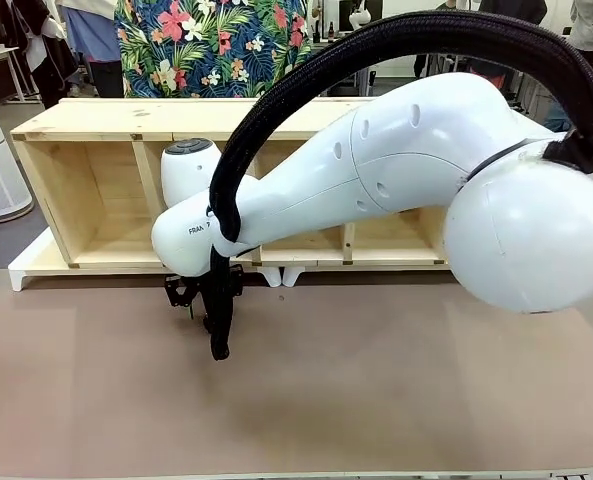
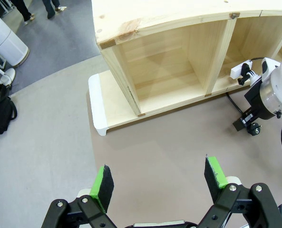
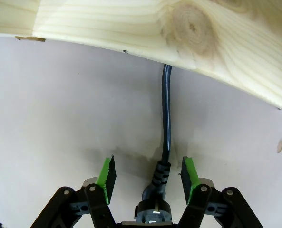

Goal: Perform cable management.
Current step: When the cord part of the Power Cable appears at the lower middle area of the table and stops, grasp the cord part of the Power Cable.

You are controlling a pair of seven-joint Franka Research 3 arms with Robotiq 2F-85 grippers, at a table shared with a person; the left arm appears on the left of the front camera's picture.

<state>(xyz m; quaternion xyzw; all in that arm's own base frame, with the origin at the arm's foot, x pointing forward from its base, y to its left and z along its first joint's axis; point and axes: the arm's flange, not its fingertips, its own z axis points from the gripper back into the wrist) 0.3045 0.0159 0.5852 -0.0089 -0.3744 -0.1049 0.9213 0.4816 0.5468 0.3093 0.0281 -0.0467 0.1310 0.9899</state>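
**Right wrist view.** The right gripper [image 3: 149, 166] points down at the table [image 3: 60, 104] with its jaws released and partly spread. The cable [image 3: 165, 118] runs lengthwise up the gap between them. It lies nearer the pad [image 3: 188, 173] on the picture's right than the opposite one. Table surface shows on both sides of it, and neither pad touches it. Its plug [image 3: 156, 207] sits deep in the gap, at the root of the fingers and behind the pad tips. Beyond the fingertips, the cable passes under the edge of the wooden shelf [image 3: 131, 23].

**Left wrist view.** The left gripper [image 2: 157, 173] hangs above the table with its jaws spread wide. The shelf stands well ahead of its fingertips. Farther ahead, to the picture's right of these jaws, the right arm's white wrist camera hangs in front of the shelf.
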